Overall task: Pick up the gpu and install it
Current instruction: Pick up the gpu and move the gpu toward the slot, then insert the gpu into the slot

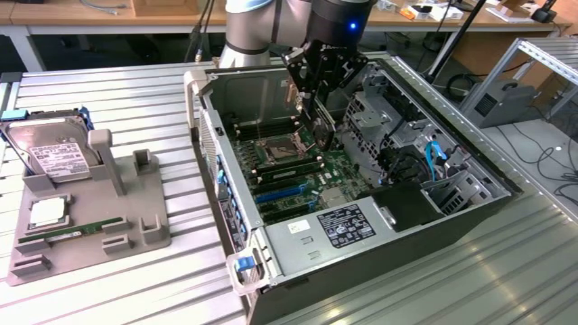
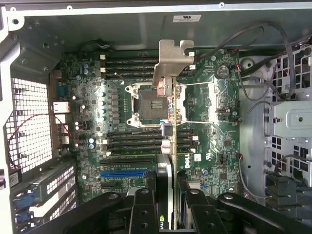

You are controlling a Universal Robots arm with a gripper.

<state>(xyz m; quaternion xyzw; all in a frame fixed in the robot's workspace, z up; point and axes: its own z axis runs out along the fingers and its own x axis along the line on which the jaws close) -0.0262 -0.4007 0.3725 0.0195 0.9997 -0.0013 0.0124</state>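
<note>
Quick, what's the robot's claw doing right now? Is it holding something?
Gripper: closed on the gpu, holding it edge-on over the motherboard.

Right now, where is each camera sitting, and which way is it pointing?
Exterior view: off the arm, high beside the table, looking down slantwise at the open computer case and the parts tray; the arm and pincer show.
Wrist view: on the wrist, looking straight into the case along the pincer's fingers.
Shared: the gpu gripped in the pincer, above the motherboard.
</note>
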